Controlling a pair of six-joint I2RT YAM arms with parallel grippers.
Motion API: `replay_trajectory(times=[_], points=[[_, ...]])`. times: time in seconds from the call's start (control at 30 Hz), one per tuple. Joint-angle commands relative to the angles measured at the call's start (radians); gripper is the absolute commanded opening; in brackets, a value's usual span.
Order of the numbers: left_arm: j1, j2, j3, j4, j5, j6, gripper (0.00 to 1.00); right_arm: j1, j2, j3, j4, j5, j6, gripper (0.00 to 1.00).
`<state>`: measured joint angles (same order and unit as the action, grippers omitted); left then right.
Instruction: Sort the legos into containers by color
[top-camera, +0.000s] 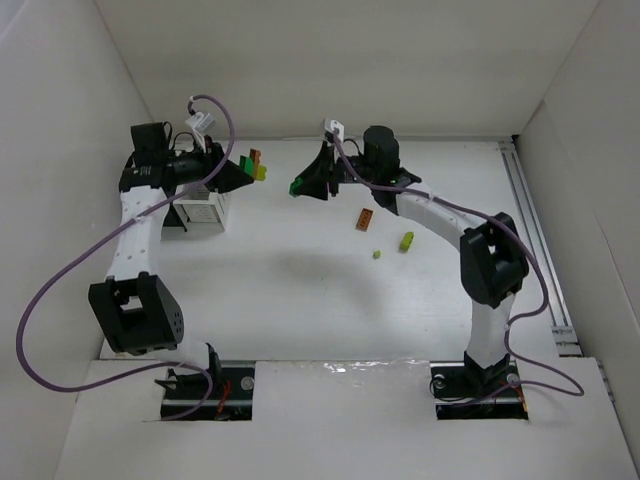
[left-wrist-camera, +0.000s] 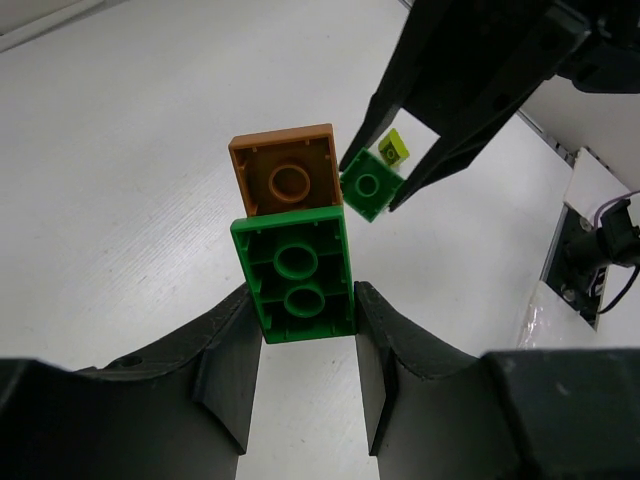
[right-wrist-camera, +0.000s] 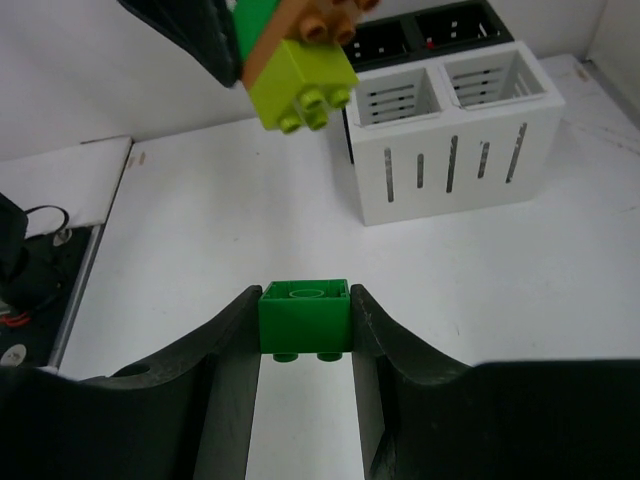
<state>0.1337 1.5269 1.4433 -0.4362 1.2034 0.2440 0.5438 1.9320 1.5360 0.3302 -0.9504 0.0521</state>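
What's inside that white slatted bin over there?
Only the slatted inner walls of the white bin's two compartments show, and no lego is visible in them. Their floors are hidden behind the front wall, so something small could lie there unseen.

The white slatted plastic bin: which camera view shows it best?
The right wrist view: the white slatted bin shows its front and open compartments unobstructed. The top external view shows it small, partly under the left arm. The left wrist view misses it.
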Motion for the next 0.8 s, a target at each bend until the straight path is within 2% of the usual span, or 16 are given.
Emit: replay_trajectory(times=[0.0, 0.03, 0.1, 0.13, 0.17, 0.2, 0.27, 0.3, 0.43, 0.5, 0.53, 0.63, 0.67, 0.73, 0.77], points=[[0.012, -0.056, -0.031, 0.047, -0.007, -0.006, 0.12, 0.008, 0.044, 0.082, -0.09, 0.002, 0.016, 0.0], [0.012, -0.071, -0.04, 0.047, -0.019, -0.006, 0.12, 0.018, 0.044, 0.082, -0.117, 0.053, -0.016, 0.0], [0.021, -0.082, -0.049, 0.047, -0.031, -0.006, 0.12, 0.031, 0.044, 0.03, -0.254, 0.135, -0.217, 0.0], [0.021, -0.082, -0.049, 0.015, -0.031, 0.036, 0.12, 0.063, 0.044, -0.012, -0.354, 0.282, -0.348, 0.0], [0.021, -0.082, -0.049, 0.014, -0.031, 0.037, 0.12, 0.064, 0.044, -0.013, -0.355, 0.283, -0.36, 0.0], [0.021, -0.071, -0.049, 0.005, -0.031, 0.046, 0.12, 0.064, 0.044, -0.013, -0.391, 0.297, -0.36, 0.05], [0.021, -0.071, -0.049, 0.005, -0.031, 0.058, 0.12, 0.064, 0.044, -0.013, -0.433, 0.315, -0.36, 0.29], [0.021, -0.071, -0.049, 0.005, -0.031, 0.058, 0.12, 0.064, 0.044, -0.013, -0.453, 0.315, -0.385, 0.36], [0.021, -0.034, -0.058, 0.005, 0.011, 0.07, 0.12, 0.073, 0.032, -0.039, -0.467, 0.303, -0.42, 0.46], [0.021, -0.018, -0.046, -0.031, 0.036, 0.11, 0.12, 0.073, 0.022, -0.039, -0.467, 0.219, -0.42, 0.51], [0.021, 0.002, -0.034, -0.091, 0.045, 0.17, 0.12, 0.059, 0.022, -0.027, -0.467, 0.178, -0.407, 0.58], [-0.011, 0.039, 0.023, -0.252, 0.059, 0.344, 0.12, 0.035, 0.013, 0.018, -0.467, 0.012, -0.393, 0.67], [-0.02, 0.064, 0.038, -0.385, 0.07, 0.503, 0.12, 0.021, 0.013, 0.032, -0.467, -0.025, -0.379, 0.68], [-0.031, 0.087, 0.067, -0.493, 0.093, 0.631, 0.14, 0.008, 0.013, 0.096, -0.457, -0.128, -0.353, 0.68], [-0.031, 0.116, 0.078, -0.61, 0.108, 0.7, 0.15, -0.001, 0.034, 0.125, -0.457, -0.157, -0.315, 0.68]])
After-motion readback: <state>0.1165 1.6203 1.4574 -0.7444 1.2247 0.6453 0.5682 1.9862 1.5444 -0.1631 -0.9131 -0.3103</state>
